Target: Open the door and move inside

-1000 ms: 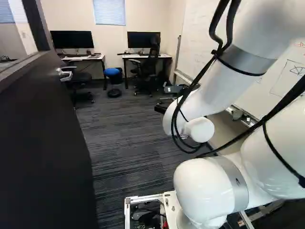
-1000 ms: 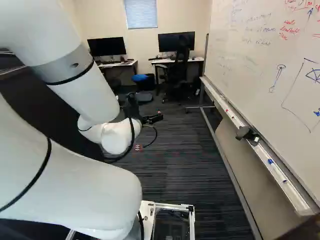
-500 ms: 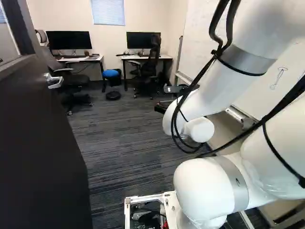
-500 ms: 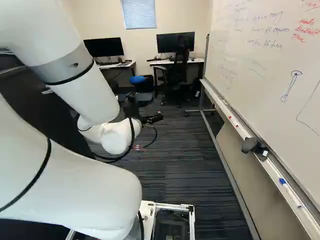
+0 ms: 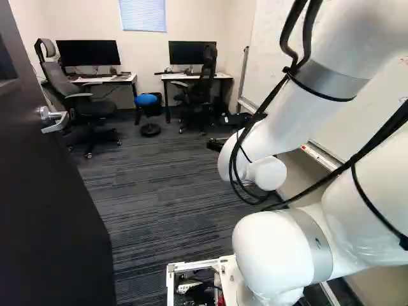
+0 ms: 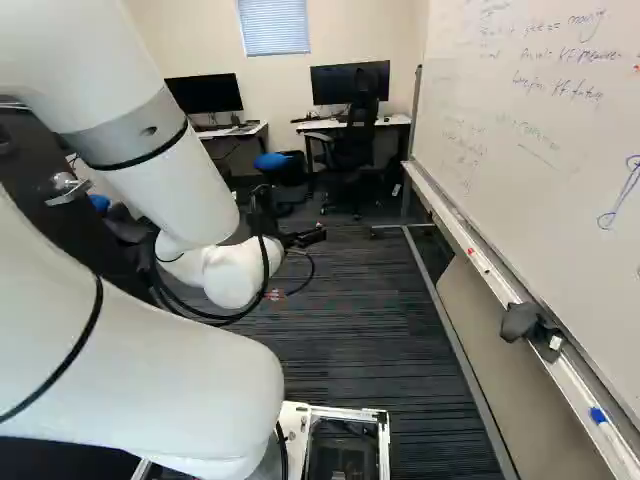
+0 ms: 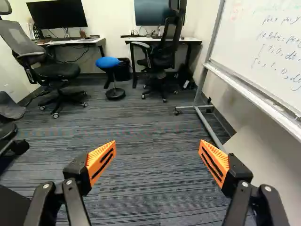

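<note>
Two orange pads (image 7: 101, 161) stand wide apart on our pincer (image 7: 157, 153), nothing held. Door (image 5: 51, 210) is open, at the left of the left base view; handle (image 5: 56, 119) free. Step in hand, we judge: driving in. We roll base (image 5: 191, 264) forward slowly, arm (image 5: 280, 127) motionless, splitting clearance between door and whiteboard (image 6: 520, 150) (its tray (image 6: 452, 226) sticks out, so watch both flanks).
</note>
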Controlling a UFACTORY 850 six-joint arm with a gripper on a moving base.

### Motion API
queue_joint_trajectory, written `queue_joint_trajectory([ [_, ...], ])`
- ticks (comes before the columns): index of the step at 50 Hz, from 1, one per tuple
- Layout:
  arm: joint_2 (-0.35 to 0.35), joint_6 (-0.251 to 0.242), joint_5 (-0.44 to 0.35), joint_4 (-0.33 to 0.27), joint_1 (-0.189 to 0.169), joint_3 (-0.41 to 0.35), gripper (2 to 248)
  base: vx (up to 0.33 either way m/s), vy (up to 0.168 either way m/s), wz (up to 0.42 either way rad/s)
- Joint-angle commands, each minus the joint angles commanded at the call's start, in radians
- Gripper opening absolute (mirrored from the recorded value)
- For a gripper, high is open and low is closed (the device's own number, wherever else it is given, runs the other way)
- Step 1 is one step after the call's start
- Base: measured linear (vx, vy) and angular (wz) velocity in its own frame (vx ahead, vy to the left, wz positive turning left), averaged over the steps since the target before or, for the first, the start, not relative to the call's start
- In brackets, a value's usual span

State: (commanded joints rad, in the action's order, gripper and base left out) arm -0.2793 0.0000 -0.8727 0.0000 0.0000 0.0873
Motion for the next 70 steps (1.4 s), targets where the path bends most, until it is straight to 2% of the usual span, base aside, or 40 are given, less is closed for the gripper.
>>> queue_joint_trajectory([
  [70, 0.000, 0.000, 0.000, 0.000, 0.000, 0.000, 247, 0.225, 0.002, -0.012],
])
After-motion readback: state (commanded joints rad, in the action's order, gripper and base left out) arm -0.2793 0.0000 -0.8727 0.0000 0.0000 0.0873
